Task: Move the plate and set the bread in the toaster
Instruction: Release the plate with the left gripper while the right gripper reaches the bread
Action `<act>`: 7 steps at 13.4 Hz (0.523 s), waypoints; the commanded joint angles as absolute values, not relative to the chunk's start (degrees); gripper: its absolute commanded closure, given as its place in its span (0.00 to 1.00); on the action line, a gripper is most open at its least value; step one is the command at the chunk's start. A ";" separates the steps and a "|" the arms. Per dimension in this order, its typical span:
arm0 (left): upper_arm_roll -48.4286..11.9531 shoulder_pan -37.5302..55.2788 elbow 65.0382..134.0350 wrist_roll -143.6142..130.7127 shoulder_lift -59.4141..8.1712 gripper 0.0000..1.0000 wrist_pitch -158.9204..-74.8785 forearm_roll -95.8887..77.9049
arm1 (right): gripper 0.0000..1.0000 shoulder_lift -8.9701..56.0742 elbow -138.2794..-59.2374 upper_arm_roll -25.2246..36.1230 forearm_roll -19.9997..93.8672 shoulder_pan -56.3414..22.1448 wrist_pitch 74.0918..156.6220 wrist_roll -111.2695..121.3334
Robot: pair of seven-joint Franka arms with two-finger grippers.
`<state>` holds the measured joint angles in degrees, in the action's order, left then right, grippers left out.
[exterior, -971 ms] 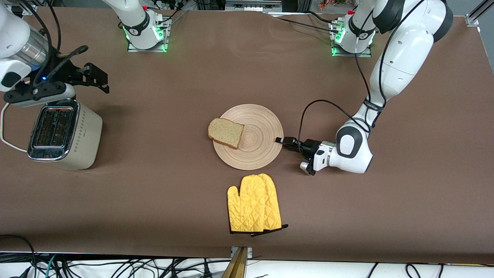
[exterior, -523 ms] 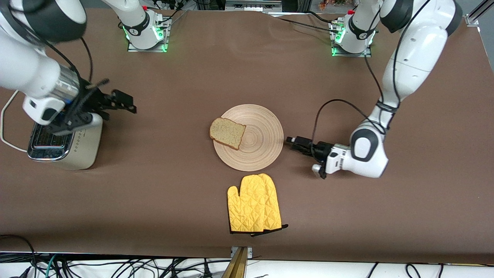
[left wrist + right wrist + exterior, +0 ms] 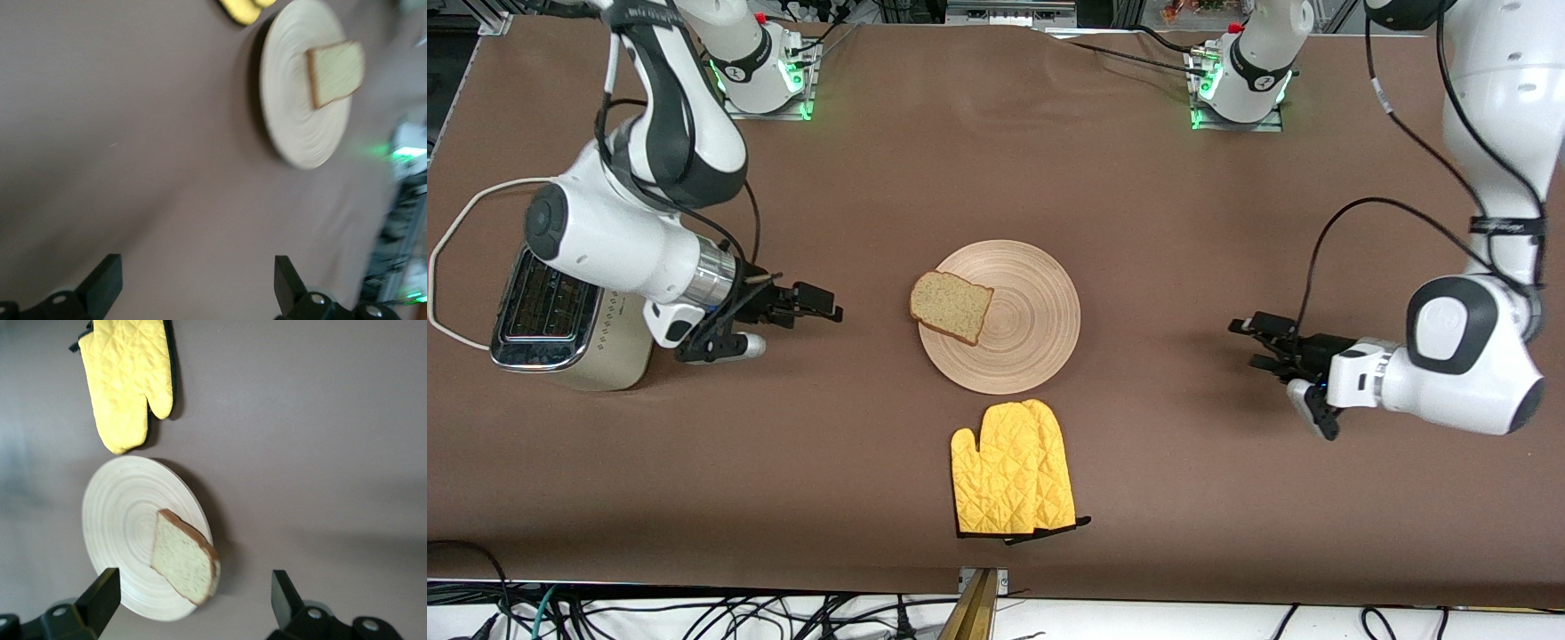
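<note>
The light-wood plate [image 3: 1032,311] lies mid-table. The bread [image 3: 950,307] lies on it, overhanging the rim toward the right arm's end. The cream toaster [image 3: 551,324] stands at the right arm's end, partly covered by the right arm. My right gripper [image 3: 827,305] is open, high over the table between toaster and plate, pointing at the bread. In the right wrist view the bread [image 3: 183,557] and plate [image 3: 120,520] lie ahead of the open right gripper [image 3: 192,593]. My left gripper [image 3: 1249,344] is open and empty, well clear of the plate toward the left arm's end. The left wrist view shows the left gripper [image 3: 195,280], plate [image 3: 293,113] and bread [image 3: 335,63].
A yellow oven mitt [image 3: 1009,471] lies nearer the front camera than the plate, close to its rim; it also shows in the right wrist view [image 3: 127,377]. The toaster's white cord [image 3: 449,258] loops off toward the table's end.
My left gripper has drawn back from the plate's rim toward the left arm's end. My right gripper has come down from over the toaster toward the bread. The plate barely shifted.
</note>
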<state>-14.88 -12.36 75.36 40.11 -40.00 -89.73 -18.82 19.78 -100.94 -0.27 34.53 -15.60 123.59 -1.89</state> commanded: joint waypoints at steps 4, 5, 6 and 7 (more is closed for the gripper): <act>-14.94 -8.70 72.43 34.05 -32.80 0.00 -89.56 -0.90 | 0.00 21.18 -114.41 -5.52 56.20 -15.29 139.89 9.89; -14.77 -8.35 72.42 29.84 -30.35 0.00 -89.56 1.04 | 0.00 20.92 -117.13 -6.23 60.77 -15.29 142.27 14.28; -13.46 -5.22 73.47 23.01 -26.41 0.00 -90.26 3.49 | 0.00 20.66 -119.42 -7.28 64.82 -15.29 143.86 17.63; -10.05 -1.53 75.65 11.63 -23.06 0.00 -90.26 7.00 | 0.00 20.39 -121.10 -7.90 67.73 -15.29 145.09 20.19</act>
